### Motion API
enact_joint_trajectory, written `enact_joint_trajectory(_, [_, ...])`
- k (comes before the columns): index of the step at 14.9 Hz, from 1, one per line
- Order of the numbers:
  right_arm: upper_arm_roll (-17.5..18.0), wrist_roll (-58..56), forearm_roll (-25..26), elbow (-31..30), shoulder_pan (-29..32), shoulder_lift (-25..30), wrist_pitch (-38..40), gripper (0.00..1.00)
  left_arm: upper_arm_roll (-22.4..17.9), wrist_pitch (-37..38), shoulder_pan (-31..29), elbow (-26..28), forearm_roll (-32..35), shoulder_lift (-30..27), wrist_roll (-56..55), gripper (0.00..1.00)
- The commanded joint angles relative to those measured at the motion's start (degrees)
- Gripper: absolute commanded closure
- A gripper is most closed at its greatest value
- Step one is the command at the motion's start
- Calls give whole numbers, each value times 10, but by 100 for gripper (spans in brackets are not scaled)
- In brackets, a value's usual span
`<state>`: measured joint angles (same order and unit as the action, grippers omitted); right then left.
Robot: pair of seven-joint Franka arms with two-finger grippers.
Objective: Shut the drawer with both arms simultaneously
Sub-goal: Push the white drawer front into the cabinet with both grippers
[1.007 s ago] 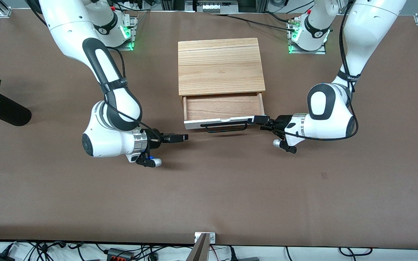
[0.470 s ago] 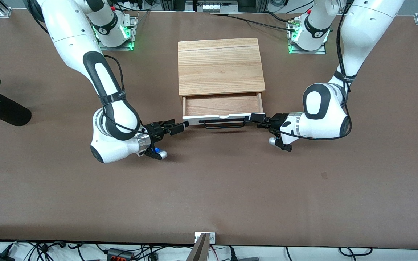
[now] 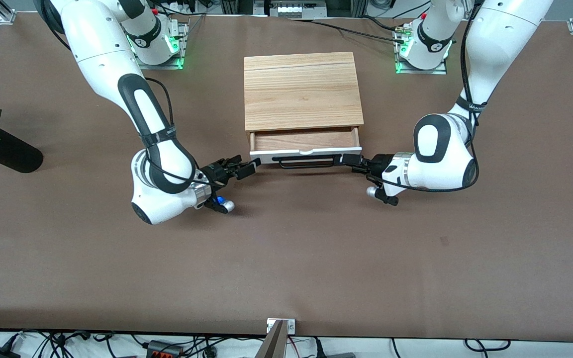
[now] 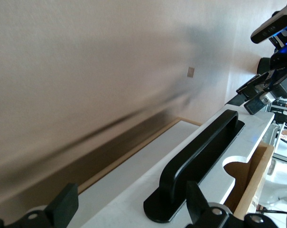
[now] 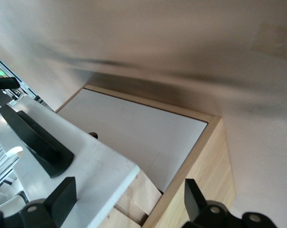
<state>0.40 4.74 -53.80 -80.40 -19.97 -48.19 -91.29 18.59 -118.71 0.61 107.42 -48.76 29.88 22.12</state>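
The drawer [image 3: 306, 140] stands partly open out of the light-wood box [image 3: 302, 89]. Its white front panel [image 3: 266, 158] and black bar handle [image 3: 306, 162] face the front camera. My left gripper [image 3: 349, 159] is open, its fingertips against the front panel at the left arm's end of the handle. In the left wrist view the panel [image 4: 134, 190] and handle [image 4: 200, 156] lie between the open fingers [image 4: 62, 205]. My right gripper [image 3: 246, 170] is open at the panel's corner toward the right arm's end. The right wrist view shows that corner [image 5: 86, 166] and the drawer's wood side [image 5: 141, 192] between its fingers [image 5: 62, 195].
A black vase with a red rose [image 3: 5, 151] lies at the right arm's end of the table. The arm bases [image 3: 159, 42] [image 3: 423, 49] stand on either side of the box, farther from the front camera. A small dark mark [image 3: 444, 241] is on the brown tabletop.
Both grippers have moved toward the box. The right gripper came up to the panel's corner. The drawer has slid in, and less of its wood bottom shows.
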Motion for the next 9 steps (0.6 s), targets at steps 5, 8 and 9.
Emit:
enact_joint_trajectory(5, [5, 12, 0, 10, -26, -44, 70, 0, 29, 14, -6, 67, -17, -34, 15, 0])
enact_joint_trajectory(8, [4, 12, 3, 10, -24, -44, 98, 0, 39, 18, -8, 105, -16, -56, 15, 0])
enact_joint_trajectory(9, [4, 12, 2, 11, -24, -44, 99, 0, 45, 18, -8, 112, -17, -61, 15, 0])
